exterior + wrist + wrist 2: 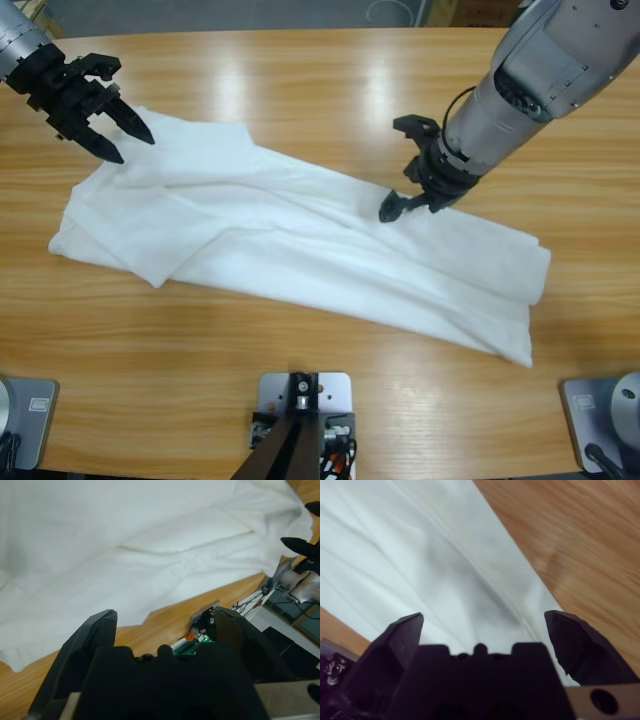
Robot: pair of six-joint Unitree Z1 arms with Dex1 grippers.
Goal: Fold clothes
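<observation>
White T-shirt [300,250] beneath both open tools

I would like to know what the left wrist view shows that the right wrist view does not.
Only the left wrist view: the open left gripper up close, and the right gripper small at the picture's edge. Only the right wrist view: the right gripper's own jaws, wide apart. Both: the plain white cotton T-shirt lying on the long wooden table.

So the T-shirt [280,240] lies slantwise across the table [300,80]. The left gripper [410,203] is over its left end, and the right gripper [130,145] is right of its middle, well apart.
</observation>
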